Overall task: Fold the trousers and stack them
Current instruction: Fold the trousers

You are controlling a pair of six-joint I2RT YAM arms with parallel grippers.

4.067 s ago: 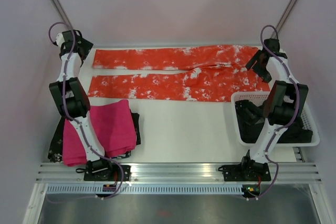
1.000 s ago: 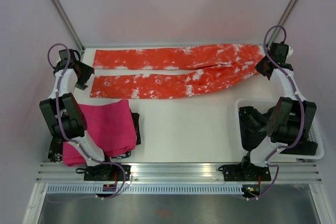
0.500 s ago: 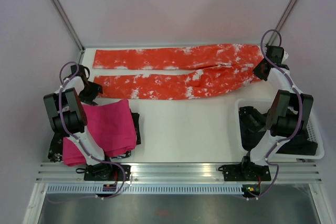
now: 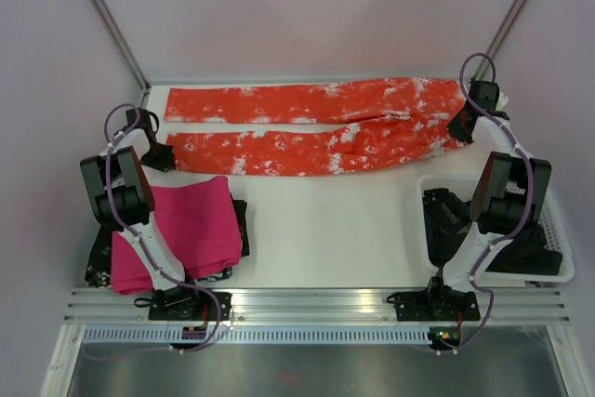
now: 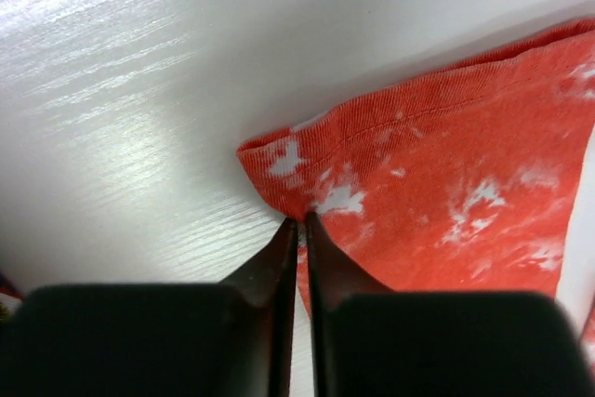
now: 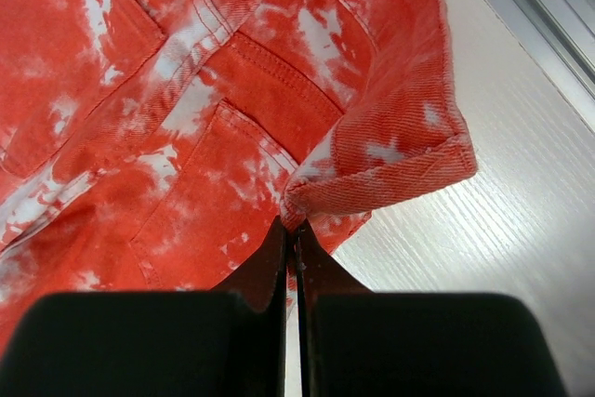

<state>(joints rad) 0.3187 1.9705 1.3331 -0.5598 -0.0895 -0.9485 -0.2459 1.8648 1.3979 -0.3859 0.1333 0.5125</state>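
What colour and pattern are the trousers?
Orange-red fabric trousers with white bleach-like blotches; clearest in the right wrist view.

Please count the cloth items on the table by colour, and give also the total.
Orange-red with white blotches: 1, the trousers
Pink: 1, the folded cloth
Black: 2, one garment under the folded cloth, one heap in the white basket; how many pieces the heap holds is unclear
Total: 4

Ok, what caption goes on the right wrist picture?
Right gripper pinching the waist corner of the orange-red trousers on the white table.
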